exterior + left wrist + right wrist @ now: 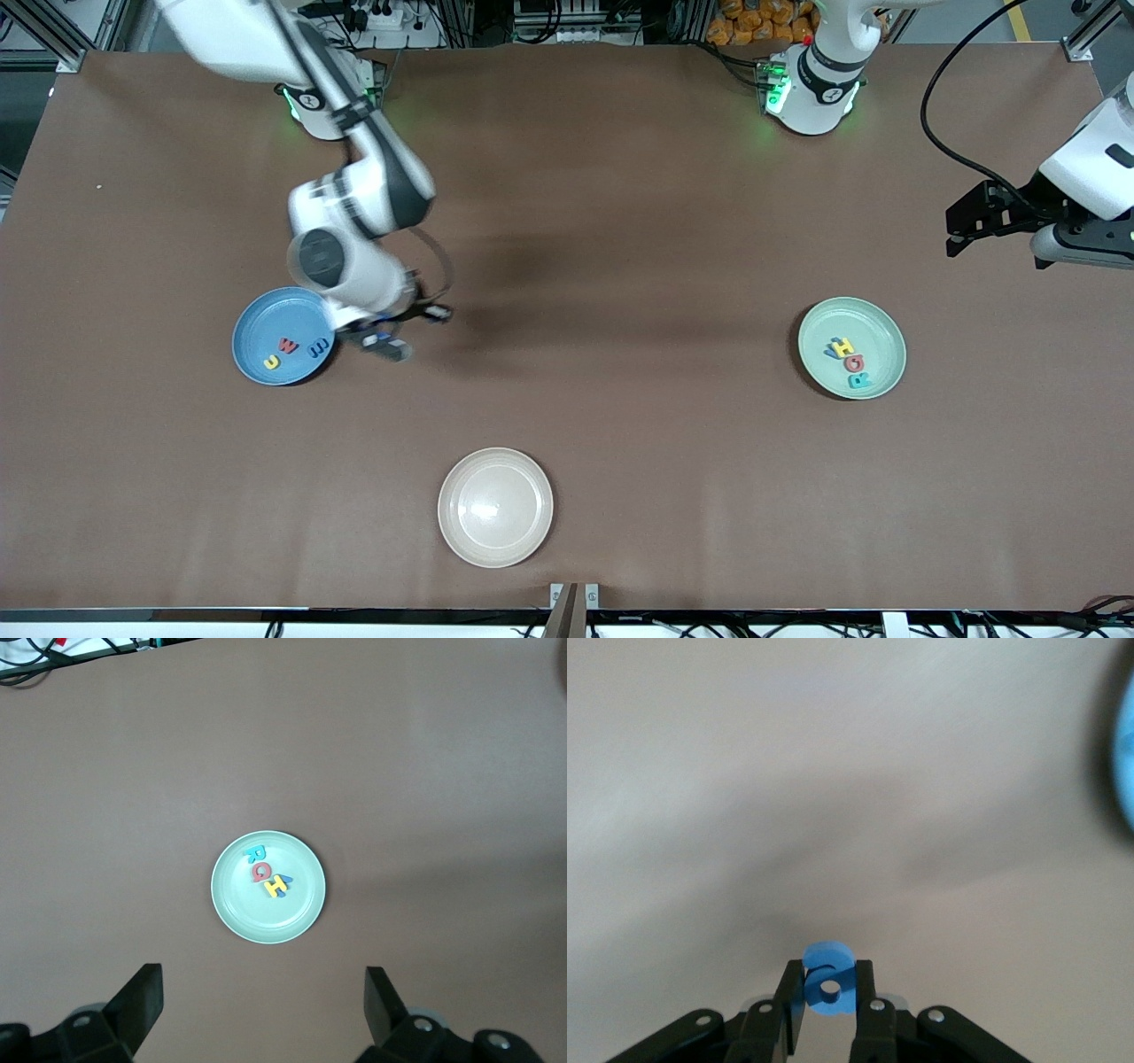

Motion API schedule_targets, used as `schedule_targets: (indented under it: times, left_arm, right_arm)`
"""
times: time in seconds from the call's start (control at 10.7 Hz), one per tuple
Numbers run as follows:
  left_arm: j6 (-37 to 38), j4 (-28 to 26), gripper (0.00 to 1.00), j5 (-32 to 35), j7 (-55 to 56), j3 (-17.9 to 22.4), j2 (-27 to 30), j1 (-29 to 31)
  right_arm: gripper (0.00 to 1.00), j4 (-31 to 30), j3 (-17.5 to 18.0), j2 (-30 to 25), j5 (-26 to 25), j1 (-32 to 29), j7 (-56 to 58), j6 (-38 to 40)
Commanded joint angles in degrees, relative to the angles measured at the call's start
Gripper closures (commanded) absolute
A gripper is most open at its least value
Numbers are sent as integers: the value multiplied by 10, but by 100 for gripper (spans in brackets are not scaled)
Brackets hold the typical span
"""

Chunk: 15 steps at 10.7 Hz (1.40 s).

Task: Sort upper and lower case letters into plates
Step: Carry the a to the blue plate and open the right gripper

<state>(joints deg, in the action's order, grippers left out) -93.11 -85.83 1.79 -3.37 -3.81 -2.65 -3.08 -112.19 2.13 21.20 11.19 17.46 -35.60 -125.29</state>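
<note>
The right gripper, over the counter just beside the blue plate, pinched a blue letter by its edges; it looked light, soft, easily squeezed. The left gripper waited with jaws spread.

The blue plate is clear and almost wholly in view; the letters look too tiny to read.

A cream-beige plate is seen empty on the brown table, close to the front camera's edge, roughly midway along the table's length.
</note>
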Motion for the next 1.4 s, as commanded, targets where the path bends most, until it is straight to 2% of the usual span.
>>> schedule_targets:
  times: [0.0,0.19,0.47,0.56,0.75,0.84,0.94,1.03,1.31]
  left_arm:
    - [9,8,0,1,5,4,1,-4]
    - [8,8,0,-3,4,2,3,-3]
    - [11,4,0,-28,-5,3,8,4]
    - [17,3,0,-28,-7,3,8,4]
    - [18,2,0,-28,-8,4,6,4]
    - [18,1,0,-28,-8,5,7,4]
    - [18,1,0,-28,-8,8,7,4]
    - [18,0,0,-28,-8,9,7,4]
    - [21,-7,0,-27,0,9,12,4]
  right_arm:
    - [100,1,-20,-15,-2,-85,124,61]
    - [100,0,-92,-8,-7,-90,224,76]
    - [100,0,-122,9,-11,-96,256,46]
    - [100,0,-142,22,-20,-94,256,30]
    - [100,-4,-148,39,-28,-95,252,-5]
    - [71,-3,-147,43,-28,-95,247,-5]
    - [7,-3,-147,45,-24,-96,247,-3]
    - [0,-3,-147,43,-23,-94,247,-2]
    - [0,19,-148,9,-21,-81,241,42]
